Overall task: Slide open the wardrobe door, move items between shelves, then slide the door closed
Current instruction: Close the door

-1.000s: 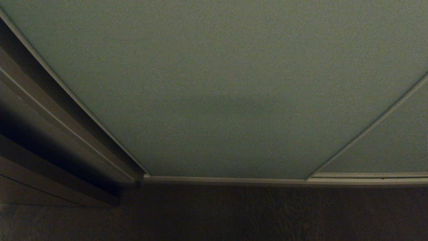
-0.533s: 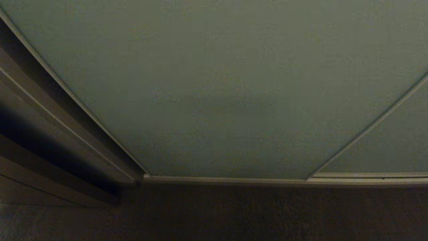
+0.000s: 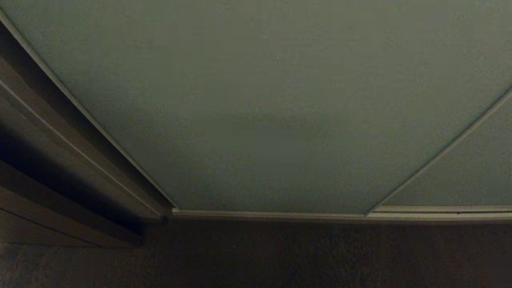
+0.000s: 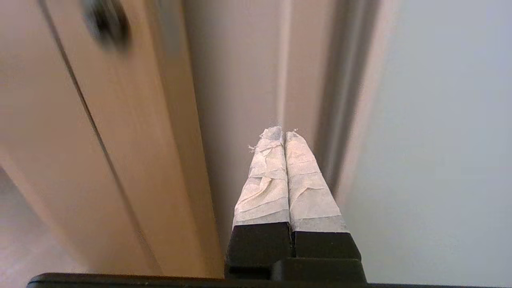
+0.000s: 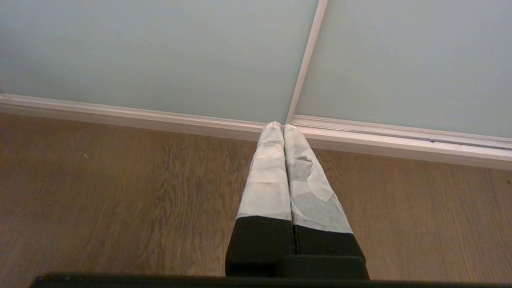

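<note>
The sliding wardrobe door (image 3: 264, 104) is a pale grey-green panel filling the head view, closed, with a like panel (image 3: 472, 172) to its right behind a slim frame strip. Neither arm shows in the head view. In the left wrist view my left gripper (image 4: 284, 134) is shut, empty, its taped tips pointing at the wardrobe's side post just left of the door's edge (image 4: 360, 112). My right gripper (image 5: 283, 127) is shut and empty, hanging over the floor, aimed at the bottom rail where the two panels (image 5: 160, 52) meet. The items and the shelves are hidden.
A beige wooden side panel (image 4: 120, 132) with a dark round fitting (image 4: 106, 22) stands left of the wardrobe. Brown wood-grain floor (image 5: 120, 192) runs up to the pale bottom rail (image 3: 280, 215). Dark stepped trim (image 3: 60, 168) borders the door on the left.
The head view has stayed the same; the door has not moved and no arm has entered it.
</note>
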### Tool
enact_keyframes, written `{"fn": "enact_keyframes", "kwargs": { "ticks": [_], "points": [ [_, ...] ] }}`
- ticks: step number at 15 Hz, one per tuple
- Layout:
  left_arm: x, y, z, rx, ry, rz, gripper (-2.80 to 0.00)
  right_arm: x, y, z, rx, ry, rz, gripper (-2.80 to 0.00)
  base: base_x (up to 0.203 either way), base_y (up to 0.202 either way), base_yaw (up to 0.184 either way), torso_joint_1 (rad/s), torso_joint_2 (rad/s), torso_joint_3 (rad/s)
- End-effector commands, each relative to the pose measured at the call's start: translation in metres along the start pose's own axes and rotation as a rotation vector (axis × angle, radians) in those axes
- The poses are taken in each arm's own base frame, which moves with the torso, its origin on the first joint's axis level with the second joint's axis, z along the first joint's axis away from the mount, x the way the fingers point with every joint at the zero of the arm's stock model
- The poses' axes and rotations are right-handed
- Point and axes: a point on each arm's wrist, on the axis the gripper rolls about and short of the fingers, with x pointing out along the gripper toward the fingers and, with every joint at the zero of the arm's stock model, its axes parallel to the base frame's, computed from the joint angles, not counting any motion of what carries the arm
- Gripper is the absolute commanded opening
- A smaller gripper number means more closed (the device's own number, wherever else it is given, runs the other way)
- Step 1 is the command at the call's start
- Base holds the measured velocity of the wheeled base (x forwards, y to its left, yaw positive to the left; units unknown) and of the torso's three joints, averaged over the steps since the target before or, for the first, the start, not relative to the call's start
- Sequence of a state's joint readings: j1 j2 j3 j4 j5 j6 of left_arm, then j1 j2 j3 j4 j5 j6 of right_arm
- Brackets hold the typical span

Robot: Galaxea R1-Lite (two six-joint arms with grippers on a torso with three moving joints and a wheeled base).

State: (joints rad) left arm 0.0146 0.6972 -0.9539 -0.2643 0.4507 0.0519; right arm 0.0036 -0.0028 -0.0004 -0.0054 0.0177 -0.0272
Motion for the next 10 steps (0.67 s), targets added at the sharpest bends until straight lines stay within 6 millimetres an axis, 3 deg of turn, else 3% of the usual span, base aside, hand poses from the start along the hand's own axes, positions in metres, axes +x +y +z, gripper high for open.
{"fn": "enact_keyframes", "kwargs": {
  "ticks": [1, 6, 10],
  "points": [
    [0.047, -0.021, 0.001, -0.014, -0.028, 0.058, -2.8, 0.0, 0.0, 0.0, 0.0, 0.002, 0.002, -2.8, 0.0, 0.0, 0.0, 0.0, 0.0, 0.0],
    [0.111, -0.049, 0.0, -0.05, -0.122, 0.135, -2.8, 0.0, 0.0, 0.0, 0.0, 0.002, 0.0, -2.8, 0.0, 0.0, 0.0, 0.0, 0.0, 0.0],
    [0.139, -0.063, -0.011, -0.034, -0.116, 0.101, -2.8, 0.0, 0.0, 0.0, 0.0, 0.001, 0.002, -2.8, 0.0, 0.0, 0.0, 0.0, 0.0, 0.0]
  ]
}}
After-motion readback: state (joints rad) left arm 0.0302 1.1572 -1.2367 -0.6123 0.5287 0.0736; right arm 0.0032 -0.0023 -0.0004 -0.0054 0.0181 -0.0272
